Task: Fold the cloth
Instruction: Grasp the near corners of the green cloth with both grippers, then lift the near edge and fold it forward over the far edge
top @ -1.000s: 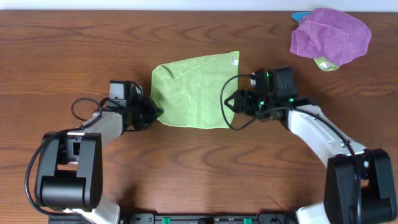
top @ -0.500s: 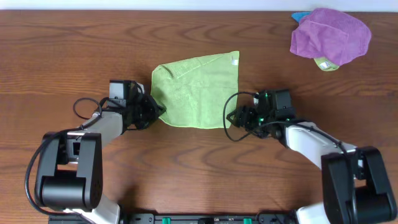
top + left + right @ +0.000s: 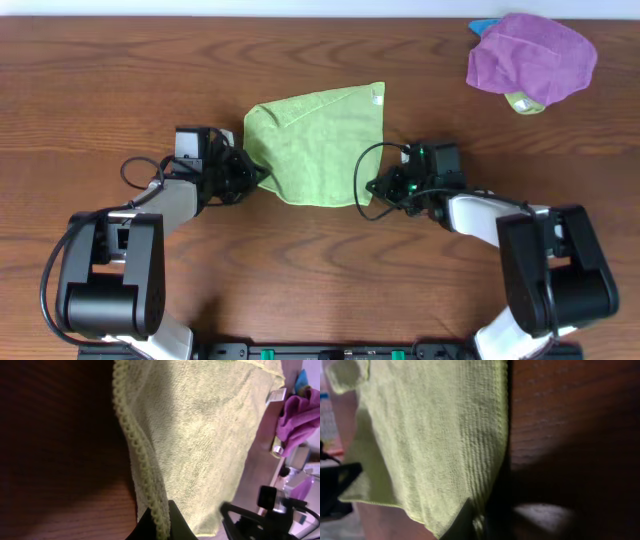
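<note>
The lime-green terry cloth (image 3: 318, 145) sits dead centre of the overhead frame, flat on the brown wood-grain worktop (image 3: 120, 80). It is a rough square, wider along its top edge and tapering toward the bottom. There is a small white label (image 3: 378, 97) at its upper right corner, and the pile looks soft and looped with a few shallow ripples.

The left end effector (image 3: 258, 178) is right at the cloth's lower left corner. The left wrist view shows the thick stitched hem running from the top of the frame down into the dark fingertips at the bottom edge, and the left end effector (image 3: 161, 525) is clenched on that hem. Beyond it the cloth (image 3: 200, 445) spreads smooth toward the right of the frame, label (image 3: 276, 395) in sight.

The right end effector (image 3: 370, 188) is at the cloth's lower right edge, touching it. In the right wrist view the cloth (image 3: 430, 435) fills the left and middle of the frame, its rounded corner curling down at the bottom beside one dark finger (image 3: 464, 521). The other side is lost in shadow, but this end effector (image 3: 472, 525) is clamped on the cloth.

In the upper right of the overhead frame, well apart from all this, lies a crumpled purple cloth (image 3: 532, 55).
</note>
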Controlling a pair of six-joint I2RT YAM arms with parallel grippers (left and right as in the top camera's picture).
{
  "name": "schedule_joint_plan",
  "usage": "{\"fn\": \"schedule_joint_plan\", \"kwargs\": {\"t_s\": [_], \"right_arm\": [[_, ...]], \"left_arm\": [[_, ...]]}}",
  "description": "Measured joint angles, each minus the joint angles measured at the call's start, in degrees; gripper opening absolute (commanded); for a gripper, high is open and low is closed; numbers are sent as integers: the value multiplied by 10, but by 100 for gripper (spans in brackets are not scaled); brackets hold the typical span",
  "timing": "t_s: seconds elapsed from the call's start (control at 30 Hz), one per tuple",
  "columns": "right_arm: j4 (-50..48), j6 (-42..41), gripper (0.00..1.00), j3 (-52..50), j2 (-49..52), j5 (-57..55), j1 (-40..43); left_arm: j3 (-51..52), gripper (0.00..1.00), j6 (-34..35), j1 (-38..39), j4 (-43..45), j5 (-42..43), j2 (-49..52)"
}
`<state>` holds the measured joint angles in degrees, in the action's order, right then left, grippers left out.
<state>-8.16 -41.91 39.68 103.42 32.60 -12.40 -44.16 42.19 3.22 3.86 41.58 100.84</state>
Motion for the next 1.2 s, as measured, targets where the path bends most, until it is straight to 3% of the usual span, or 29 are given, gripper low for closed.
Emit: {"fn": "schedule_joint_plan", "kwargs": {"t_s": [0.37, 0.73, 1.2], "right_arm": [[-30, 0, 1, -5, -11, -15, -2], [-12, 0, 1, 18, -207, -13, -2], [40, 23, 1, 132, -213, -47, -2]], "left_arm": [[0, 6, 13, -18, 15, 52, 0], [-54, 6, 45, -43, 8, 108, -83], [-71, 6, 77, -43, 18, 74, -145]]}}
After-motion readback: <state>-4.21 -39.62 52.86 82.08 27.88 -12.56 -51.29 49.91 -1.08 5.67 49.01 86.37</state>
